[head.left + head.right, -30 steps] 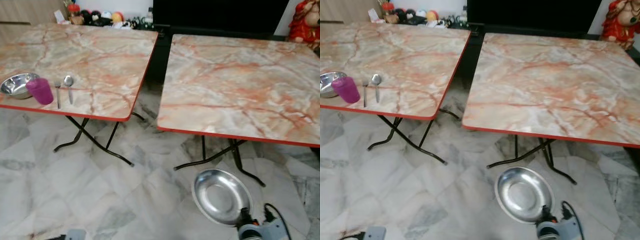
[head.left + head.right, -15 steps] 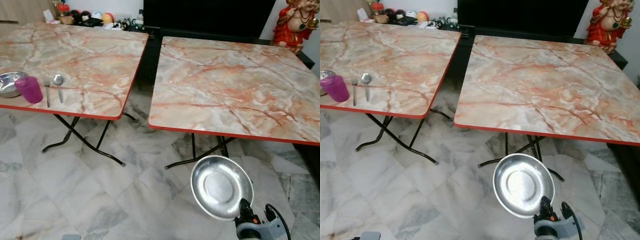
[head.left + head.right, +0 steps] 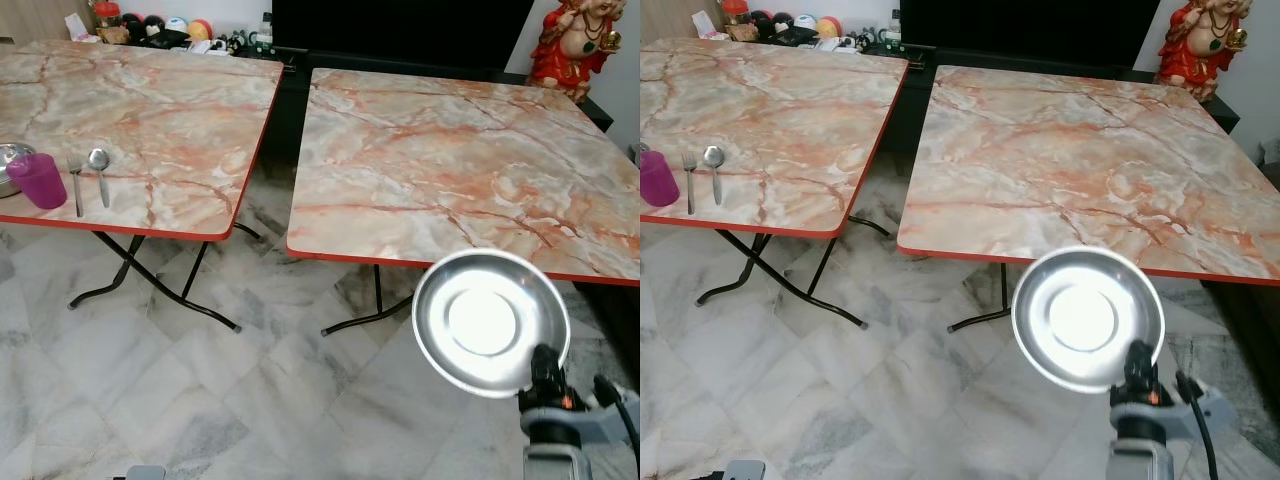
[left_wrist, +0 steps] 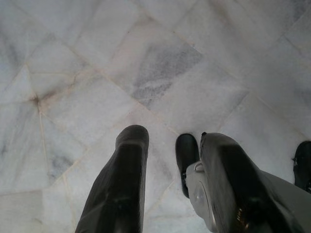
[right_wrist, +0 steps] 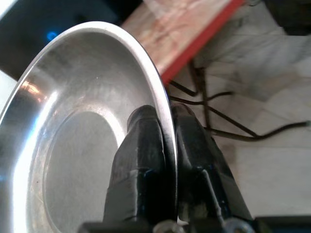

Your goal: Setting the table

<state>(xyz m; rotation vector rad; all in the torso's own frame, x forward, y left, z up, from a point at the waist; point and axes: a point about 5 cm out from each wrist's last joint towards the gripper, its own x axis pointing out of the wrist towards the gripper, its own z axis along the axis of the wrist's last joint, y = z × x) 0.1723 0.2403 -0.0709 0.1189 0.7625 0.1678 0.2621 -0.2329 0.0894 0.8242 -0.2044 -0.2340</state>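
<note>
My right gripper (image 3: 545, 372) is shut on the rim of a round steel plate (image 3: 490, 322), held up on edge with its hollow face towards me. The plate hangs in front of the near red edge of the right marble table (image 3: 450, 160), over the floor. In the right wrist view both fingers (image 5: 141, 160) pinch the plate's rim (image 5: 73, 121). The left marble table (image 3: 170, 110) carries a steel bowl (image 3: 8, 165), a purple cup (image 3: 40, 180), a fork (image 3: 75, 182) and a spoon (image 3: 100, 172) near its front edge. My left gripper (image 4: 172, 141) hangs open over the floor.
A gap of marble floor (image 3: 250, 330) runs between the two folding tables, whose black legs (image 3: 150, 285) splay out underneath. A black cabinet (image 3: 400, 30) stands behind them, with a red statue (image 3: 565, 45) at the back right and small toys (image 3: 150, 25) at the back left.
My right gripper has lifted the steel plate from a little below the table top up to table-edge height and tipped it to face me. The camera has swung right.
</note>
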